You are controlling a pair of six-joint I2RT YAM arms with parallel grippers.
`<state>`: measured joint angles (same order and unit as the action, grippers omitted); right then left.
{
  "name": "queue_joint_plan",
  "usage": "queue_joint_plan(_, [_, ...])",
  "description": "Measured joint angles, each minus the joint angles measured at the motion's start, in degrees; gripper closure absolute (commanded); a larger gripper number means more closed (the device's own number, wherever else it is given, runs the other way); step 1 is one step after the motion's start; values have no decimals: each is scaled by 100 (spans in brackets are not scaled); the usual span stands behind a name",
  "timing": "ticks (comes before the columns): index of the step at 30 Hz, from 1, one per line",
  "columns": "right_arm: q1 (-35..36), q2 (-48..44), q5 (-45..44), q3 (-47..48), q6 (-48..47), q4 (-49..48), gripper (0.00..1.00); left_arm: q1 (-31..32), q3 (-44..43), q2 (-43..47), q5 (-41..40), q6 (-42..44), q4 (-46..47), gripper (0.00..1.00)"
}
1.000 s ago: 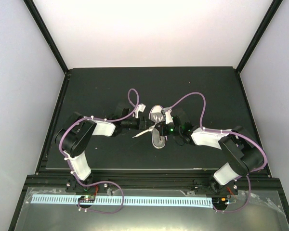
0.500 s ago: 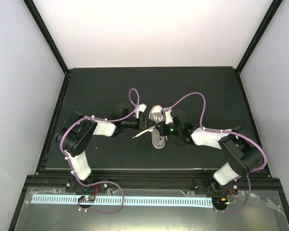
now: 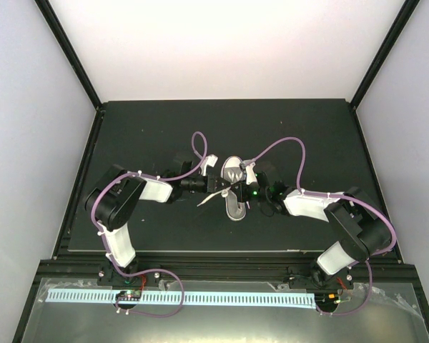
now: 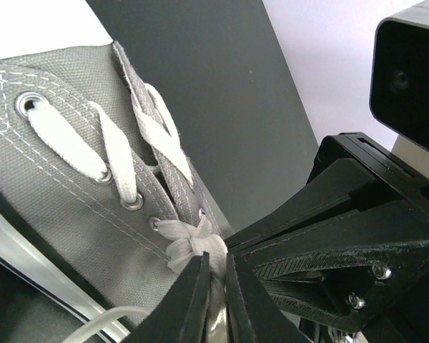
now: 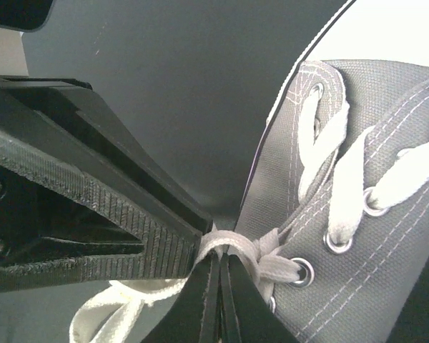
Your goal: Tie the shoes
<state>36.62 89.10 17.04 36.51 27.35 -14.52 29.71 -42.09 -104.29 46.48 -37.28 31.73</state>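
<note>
Black surface point(image 3: 143, 143) | shoe point(image 3: 233, 170) mid-frame between both arms | left jaws pinch lace point(image 4: 193, 241) by the knot, right jaws shut with a lace loop around their tips | best: open right jaws and take the lace from left jaws through the loop

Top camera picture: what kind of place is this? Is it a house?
Likely a robot test booth, not a house: white walls and black frame bars box in a black table, two robot arms are bolted at its near edge, and one grey sneaker lies between them.
</note>
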Motion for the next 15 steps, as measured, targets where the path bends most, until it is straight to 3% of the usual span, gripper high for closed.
queue_joint_plan(12, [0,-133,-79,-39,-2,39,98,-2,0,-7,-35,-68,48,99])
queue_joint_plan(15, [0,-186,-127,-46,-4,44,89,-2,11,0,-66,-92,103,99])
